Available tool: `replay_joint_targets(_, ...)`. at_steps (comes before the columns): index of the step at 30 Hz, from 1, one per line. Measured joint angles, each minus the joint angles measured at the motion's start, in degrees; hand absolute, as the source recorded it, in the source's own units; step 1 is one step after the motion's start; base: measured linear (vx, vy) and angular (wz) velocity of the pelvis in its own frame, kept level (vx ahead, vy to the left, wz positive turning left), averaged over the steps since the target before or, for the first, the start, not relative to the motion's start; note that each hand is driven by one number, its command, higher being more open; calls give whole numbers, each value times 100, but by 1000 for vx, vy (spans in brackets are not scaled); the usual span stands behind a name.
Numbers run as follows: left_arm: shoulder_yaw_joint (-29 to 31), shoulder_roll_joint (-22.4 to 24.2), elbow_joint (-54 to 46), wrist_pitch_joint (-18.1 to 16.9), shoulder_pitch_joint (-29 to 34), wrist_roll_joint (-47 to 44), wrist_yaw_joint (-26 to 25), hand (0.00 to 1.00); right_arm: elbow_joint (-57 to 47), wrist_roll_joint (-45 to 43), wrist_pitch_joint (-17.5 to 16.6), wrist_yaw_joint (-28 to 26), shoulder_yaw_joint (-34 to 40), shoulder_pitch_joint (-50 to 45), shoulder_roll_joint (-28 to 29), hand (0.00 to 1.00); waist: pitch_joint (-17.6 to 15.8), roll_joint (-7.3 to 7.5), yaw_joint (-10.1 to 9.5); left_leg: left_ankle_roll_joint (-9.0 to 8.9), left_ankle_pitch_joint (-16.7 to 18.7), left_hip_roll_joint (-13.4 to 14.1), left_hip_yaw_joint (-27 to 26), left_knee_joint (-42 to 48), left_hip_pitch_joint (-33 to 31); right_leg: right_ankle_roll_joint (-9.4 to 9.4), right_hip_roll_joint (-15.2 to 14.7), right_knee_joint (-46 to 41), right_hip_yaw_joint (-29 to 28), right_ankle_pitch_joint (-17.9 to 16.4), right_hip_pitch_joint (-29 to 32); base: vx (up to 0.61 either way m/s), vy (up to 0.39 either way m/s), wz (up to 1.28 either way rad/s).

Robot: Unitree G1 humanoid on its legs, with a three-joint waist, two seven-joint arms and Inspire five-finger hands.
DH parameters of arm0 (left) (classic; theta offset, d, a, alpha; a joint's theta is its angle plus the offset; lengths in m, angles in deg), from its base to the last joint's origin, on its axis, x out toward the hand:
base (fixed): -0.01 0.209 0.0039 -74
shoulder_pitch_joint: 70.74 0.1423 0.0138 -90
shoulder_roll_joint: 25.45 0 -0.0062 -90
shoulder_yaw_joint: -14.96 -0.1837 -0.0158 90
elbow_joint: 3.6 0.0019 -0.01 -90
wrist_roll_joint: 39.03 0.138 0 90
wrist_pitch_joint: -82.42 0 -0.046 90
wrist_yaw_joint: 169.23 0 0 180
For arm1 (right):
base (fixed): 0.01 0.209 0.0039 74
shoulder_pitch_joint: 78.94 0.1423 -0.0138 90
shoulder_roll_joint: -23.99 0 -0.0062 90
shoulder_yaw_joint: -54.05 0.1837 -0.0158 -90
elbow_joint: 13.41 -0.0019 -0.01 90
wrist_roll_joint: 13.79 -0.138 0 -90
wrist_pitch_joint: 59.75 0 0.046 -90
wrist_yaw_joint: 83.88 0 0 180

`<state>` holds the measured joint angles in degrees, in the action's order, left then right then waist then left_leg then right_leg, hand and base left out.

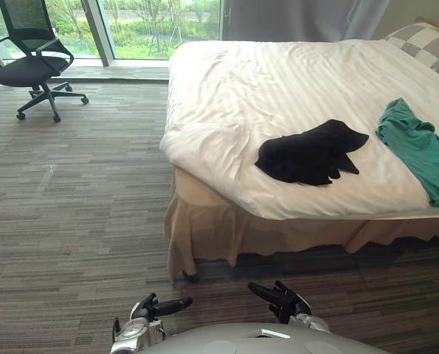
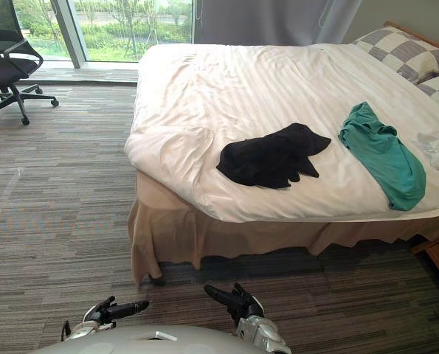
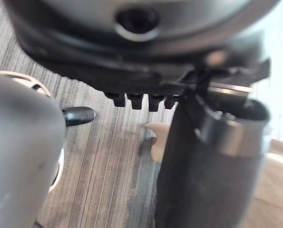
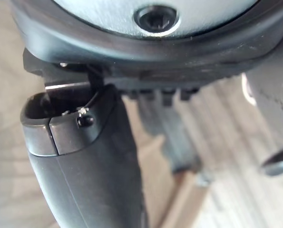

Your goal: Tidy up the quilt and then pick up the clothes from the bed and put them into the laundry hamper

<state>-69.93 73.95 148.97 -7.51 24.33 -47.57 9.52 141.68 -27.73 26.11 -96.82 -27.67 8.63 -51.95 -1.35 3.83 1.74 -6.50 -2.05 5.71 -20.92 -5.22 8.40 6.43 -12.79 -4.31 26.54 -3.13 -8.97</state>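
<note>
black clothes (image 1: 311, 153) lengthwise along bed (image 1: 278, 74) edge | green clothes (image 1: 418, 147) diagonal

**Quilt (image 1: 278, 81) spread, two garments on top**

The white quilt is lying rumpled at its near corner. A crumpled black garment (image 1: 311, 153) is resting well beyond the fingers (image 1: 263, 293) of the right hand (image 1: 289, 304), a teal garment (image 1: 418, 147) farther right.
</note>
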Motion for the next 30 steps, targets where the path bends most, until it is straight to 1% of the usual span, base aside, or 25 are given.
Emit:
replay_joint_targets(5,59,3,-3,-2,8,0,-11,100,-1,0,0,10,0,0,2,100,-3,0,-5,0,0,0,-24,1,1,-1,0,-1,-10,-1,-1,0,0,0)
replay_joint_targets(8,360,119,-21,-39,53,-1,-52,100,-16,0,-4,110,1,-3,28,100,-7,13,-13,10,-10,1,-35,6,-32,-19,6,-1,-15,10,13,0,0,0)
replay_joint_targets(9,475,121,-24,-98,66,-1,-87,100,-20,0,-4,134,1,-5,35,100,-5,22,-25,16,-28,1,-39,13,-78,-56,13,20,-11,35,46,0,0,0)
replay_joint_targets(10,566,168,-56,-155,70,-5,-146,100,-24,3,-4,186,-2,-3,44,100,-15,33,-65,34,-50,18,-54,32,-171,-132,40,71,-13,87,113,0,0,0)
replay_joint_targets(11,676,207,-130,-166,71,-20,-213,100,-36,5,-4,244,-2,-1,65,100,-51,66,-125,58,-73,31,-70,36,-236,-152,60,103,-28,127,176,-21,1,-4)
replay_joint_targets(12,732,214,-169,-173,68,-45,-250,100,-55,6,-3,269,-3,-2,80,100,-87,96,-160,68,-80,37,-80,37,-248,-134,64,103,-37,141,193,-55,-4,-1)
replay_joint_targets(13,848,215,-234,-203,78,-122,-324,100,-100,6,-7,337,-1,-2,132,100,-169,159,-198,102,-103,43,-72,38,-259,-134,71,87,-30,142,194,-51,-7,1)
replay_joint_targets(15,976,222,-251,-232,104,-423,-468,100,-184,12,-6,429,14,-30,196,100,-231,168,-245,108,-106,63,-61,38,-280,-177,79,1,-46,112,266,-57,-5,0)
replay_joint_targets(16,1068,231,-244,-230,112,-678,-596,100,-259,11,-6,487,35,-74,222,100,-241,174,-287,111,-105,73,-50,35,-281,-309,79,-82,-89,16,321,-64,0,-7)
replay_joint_targets(17,1176,268,-233,-225,127,-967,-750,100,-319,11,-4,505,76,-120,230,100,-242,167,-306,120,-108,75,-36,32,-273,-394,81,-159,-172,-72,371,-50,-1,-6)
replay_joint_targets(18,1235,287,-232,-225,133,-1133,-824,100,-336,11,0,511,92,-127,230,100,-244,157,-310,124,-110,75,-31,32,-272,-410,84,-189,-206,-116,386,-65,-11,9)
replay_joint_targets(20,1580,340,-171,-229,144,-1703,-1033,100,-405,12,35,548,194,-145,228,100,-279,99,-269,145,-125,8,168,21,-229,-258,107,-303,-474,-289,391,-60,-17,37)
replay_joint_targets(21,1667,377,-172,-247,130,-1875,-1074,100,-406,18,56,575,209,-150,216,100,-273,74,-273,145,-125,-10,205,10,-213,-227,87,-333,-469,-317,364,-42,-6,40)
replay_joint_targets(23,1939,465,-170,-330,176,-2443,-1137,100,-412,20,144,613,228,-152,150,100,-259,-27,-301,146,-124,-57,412,5,-210,-148,75,-400,-464,-428,277,0,-13,44)
replay_joint_targets(26,2106,450,-175,-532,222,-3023,-1127,100,-411,19,323,608,226,-118,65,100,-242,-128,-322,142,-124,-74,558,4,-232,-105,74,-397,-368,-470,196,25,-27,33)
replay_joint_targets(28,2330,363,-303,-709,162,-3508,-1107,100,-410,15,529,605,238,-74,-42,100,-193,-253,-329,126,-133,-75,700,4,-342,-105,87,-366,-220,-460,163,51,-37,31)
replay_joint_targets(30,2562,200,-588,-751,38,-3759,-1102,100,-410,14,689,603,254,-37,-133,100,-191,-294,-345,114,-138,-75,775,4,-387,-52,97,-340,-106,-421,86,69,-41,27)
